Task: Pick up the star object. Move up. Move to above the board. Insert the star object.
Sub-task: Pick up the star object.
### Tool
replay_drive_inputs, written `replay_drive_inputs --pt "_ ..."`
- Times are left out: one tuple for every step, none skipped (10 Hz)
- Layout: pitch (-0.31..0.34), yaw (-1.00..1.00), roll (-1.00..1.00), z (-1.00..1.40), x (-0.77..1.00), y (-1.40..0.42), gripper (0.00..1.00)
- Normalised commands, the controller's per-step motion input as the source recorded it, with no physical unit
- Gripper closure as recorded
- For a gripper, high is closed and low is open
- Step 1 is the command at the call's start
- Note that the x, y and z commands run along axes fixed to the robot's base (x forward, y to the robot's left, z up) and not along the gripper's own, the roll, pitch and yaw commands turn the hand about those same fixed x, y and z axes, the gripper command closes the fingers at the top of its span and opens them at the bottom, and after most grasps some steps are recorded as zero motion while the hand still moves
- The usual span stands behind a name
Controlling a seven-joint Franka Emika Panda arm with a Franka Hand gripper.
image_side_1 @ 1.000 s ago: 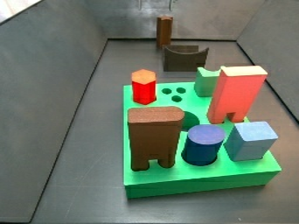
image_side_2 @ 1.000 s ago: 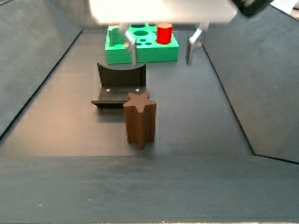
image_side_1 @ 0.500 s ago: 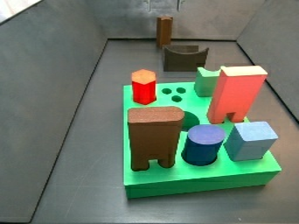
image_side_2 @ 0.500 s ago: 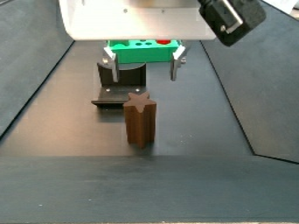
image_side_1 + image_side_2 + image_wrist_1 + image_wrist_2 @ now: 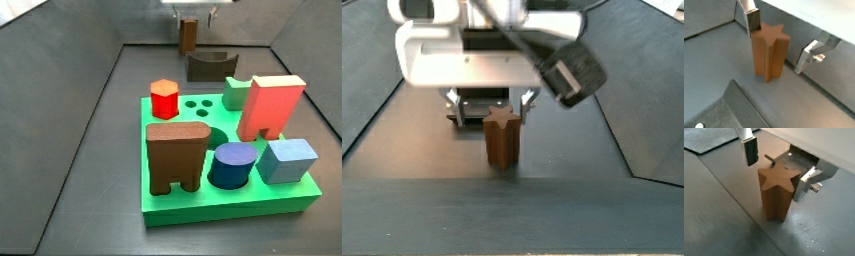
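Grey floor carries the star object [image 5: 776, 190], a slim brown ridged column standing upright beside the fixture [image 5: 796, 162], well apart from the bright green slotted board [image 5: 227, 205]. It looks rigid and light; flat ridges near its top suit the pads. The gripper [image 5: 780, 164], open, now straddles it, having descended from above.

star object [image 5: 776, 192]: brown, upright on floor | board [image 5: 221, 205]: green | end effector [image 5: 781, 163]: astride star object

Dark grey matte floor [image 5: 94, 180], sloped grey side walls [image 5: 60, 60], dark L-shaped fixture [image 5: 207, 66] near far edge.
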Motion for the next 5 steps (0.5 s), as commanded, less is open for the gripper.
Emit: replay_drive_inputs --pt "-0.001 -0.05 0.27 -0.83 -0.07 -0.12 0.00" --pt "0.000 -0.07 0.14 -0.44 0.01 0.00 0.00" --pt "0.027 0.00 0.00 0.00 0.03 0.00 0.00" --pt "0.000 0.00 0.00 0.00 0.00 0.00 0.00" --pt "0.000 0.00 0.00 0.00 0.00 0.00 1.00"
